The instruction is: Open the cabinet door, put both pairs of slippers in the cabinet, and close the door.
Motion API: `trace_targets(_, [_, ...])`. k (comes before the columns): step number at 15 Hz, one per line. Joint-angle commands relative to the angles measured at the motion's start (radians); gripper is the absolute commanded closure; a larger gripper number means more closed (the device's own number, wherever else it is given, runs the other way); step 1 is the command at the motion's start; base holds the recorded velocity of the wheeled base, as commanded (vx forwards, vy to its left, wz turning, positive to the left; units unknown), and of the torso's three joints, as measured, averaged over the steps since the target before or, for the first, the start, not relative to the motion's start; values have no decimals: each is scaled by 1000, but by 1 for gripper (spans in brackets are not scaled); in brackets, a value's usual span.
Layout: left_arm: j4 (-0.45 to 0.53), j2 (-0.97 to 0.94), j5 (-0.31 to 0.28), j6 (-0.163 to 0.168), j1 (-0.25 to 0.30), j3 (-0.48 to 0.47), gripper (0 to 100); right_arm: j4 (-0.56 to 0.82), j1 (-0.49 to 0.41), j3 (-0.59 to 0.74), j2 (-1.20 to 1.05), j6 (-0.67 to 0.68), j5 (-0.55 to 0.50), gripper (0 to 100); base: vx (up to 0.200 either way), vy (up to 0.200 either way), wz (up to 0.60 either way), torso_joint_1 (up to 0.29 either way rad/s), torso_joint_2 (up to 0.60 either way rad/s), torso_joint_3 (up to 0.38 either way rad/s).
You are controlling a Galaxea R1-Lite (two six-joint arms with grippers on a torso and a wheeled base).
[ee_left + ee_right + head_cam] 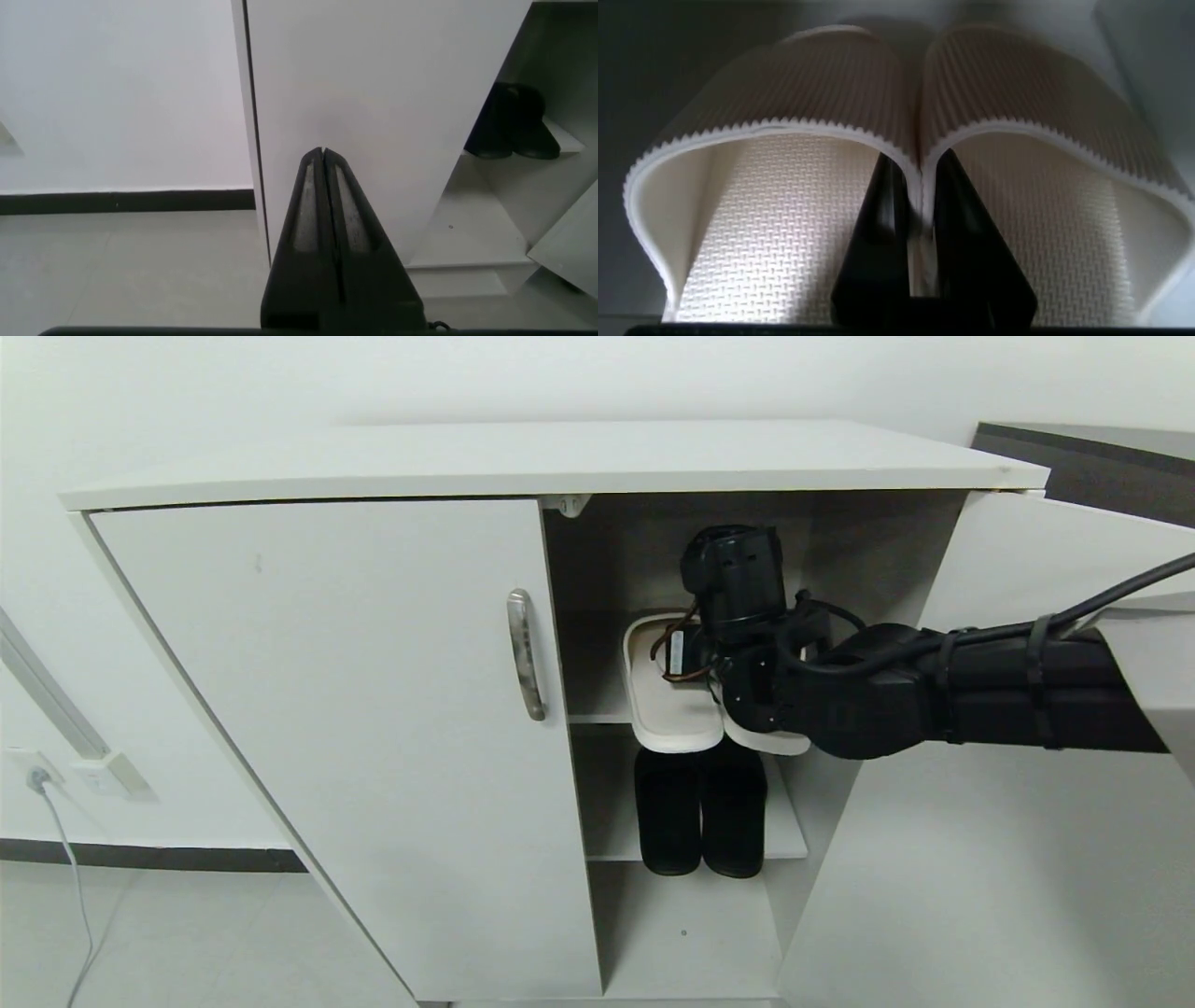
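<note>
Head view: white slippers (667,714) on upper shelf (597,717), right half of cabinet (560,457), heels overhanging shelf edge. Right gripper (918,182) fingers (878,233) closed on the pair's touching inner walls. Black slippers (700,812) side by side on shelf just below. Right door (1027,569) swung open, left door (327,709) shut. Left gripper (322,154) near left door front, fingers pressed together, holding nothing.

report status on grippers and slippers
Right gripper shut on white slippers at upper shelf. Left gripper shut, empty. Black slippers on shelf below. Right door open, nothing blocking.
</note>
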Motion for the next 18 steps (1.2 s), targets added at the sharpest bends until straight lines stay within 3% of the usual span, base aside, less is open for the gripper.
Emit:
trace_targets(1, [-1, 0, 0, -1, 0, 0, 100, -3, -9, -44, 44, -1, 0, 100, 0, 0, 0, 0, 0, 0])
trace_targets(8, [0, 0, 3, -1, 0, 0, 100, -4, -33, -162, 117, -49, -10, 100, 0, 0, 0, 0, 0, 0])
trace_targets(18, [-1, 0, 6, -1, 0, 0, 100, -88, -41, -164, 153, -122, -42, 100, 0, 0, 0, 0, 0, 0])
